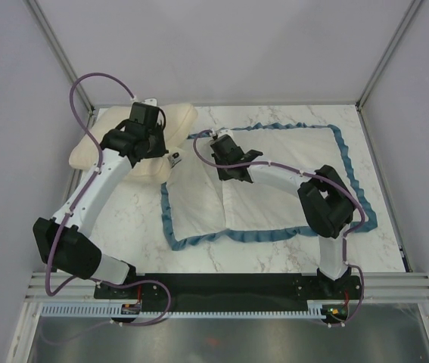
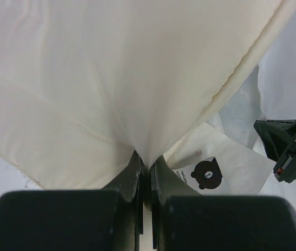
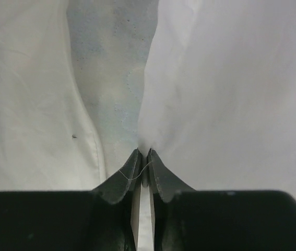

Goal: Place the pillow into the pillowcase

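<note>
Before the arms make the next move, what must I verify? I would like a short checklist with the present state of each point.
1. Left gripper shut on the plump cream pillow: ok.
2. Right gripper shut on the blue-ruffled white fabric pillowcase: ok.
3. Pillowcase mouth open wide enough: cannot tell.
4. Pillow close to the pillowcase's left edge: ok.
5. Grippers apart from each other: ok.

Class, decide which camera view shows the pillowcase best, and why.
Top external: the whole pillowcase lies spread out, blue ruffle around its edge. Right wrist shows only its white fabric pinched in the right gripper. Left wrist shows mostly the pillow; pale cloth at its right edge may be the pillowcase.
</note>
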